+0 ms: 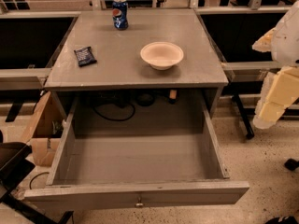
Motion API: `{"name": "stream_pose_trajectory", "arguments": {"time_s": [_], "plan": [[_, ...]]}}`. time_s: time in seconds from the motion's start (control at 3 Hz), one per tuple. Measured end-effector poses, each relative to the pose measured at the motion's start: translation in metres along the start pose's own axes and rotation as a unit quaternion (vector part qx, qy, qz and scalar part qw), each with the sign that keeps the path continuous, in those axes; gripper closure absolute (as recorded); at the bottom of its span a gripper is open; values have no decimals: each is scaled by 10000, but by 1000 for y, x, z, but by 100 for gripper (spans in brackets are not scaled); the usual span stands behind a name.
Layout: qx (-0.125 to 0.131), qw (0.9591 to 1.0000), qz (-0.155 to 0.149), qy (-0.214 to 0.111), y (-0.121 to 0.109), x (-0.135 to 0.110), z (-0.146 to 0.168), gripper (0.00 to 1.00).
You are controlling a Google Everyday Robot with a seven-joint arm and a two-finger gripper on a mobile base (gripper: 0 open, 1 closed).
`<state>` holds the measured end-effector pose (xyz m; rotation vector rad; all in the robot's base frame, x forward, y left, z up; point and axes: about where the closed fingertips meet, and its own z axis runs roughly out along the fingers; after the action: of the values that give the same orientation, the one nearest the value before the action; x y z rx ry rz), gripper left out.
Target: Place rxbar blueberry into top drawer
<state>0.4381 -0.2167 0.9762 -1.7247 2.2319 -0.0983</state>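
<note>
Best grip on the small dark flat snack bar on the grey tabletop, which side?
Probably from straight above, pinching across the short width of the small dark flat snack bar at mid-length: it lies flat and slightly skewed on the grey wooden tabletop, long edges exposed, nothing touching it. The hand is off the table's right side, far from it.

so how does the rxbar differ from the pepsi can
The rxbar blueberry lies flat; the Pepsi can stands upright. The bar's wrapper is dark, the can bright blue. The bar sits near the left edge of the tabletop, the can at its far edge. Both rest on the tabletop, outside the open top drawer, away from the gripper at the view's right.
</note>
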Motion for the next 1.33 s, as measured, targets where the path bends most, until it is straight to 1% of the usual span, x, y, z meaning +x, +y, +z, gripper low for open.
{"name": "stream_pose_trajectory", "arguments": {"time_s": [0.33,0.67,1.0,1.33], "plan": [[1,10000,0,-1,0,0,0,0],[145,9995,86,-272,-15,-11,11,0],[327,9968,235,-686,-45,-46,37,0],[612,9943,346,-801,-66,-96,59,0]]}}
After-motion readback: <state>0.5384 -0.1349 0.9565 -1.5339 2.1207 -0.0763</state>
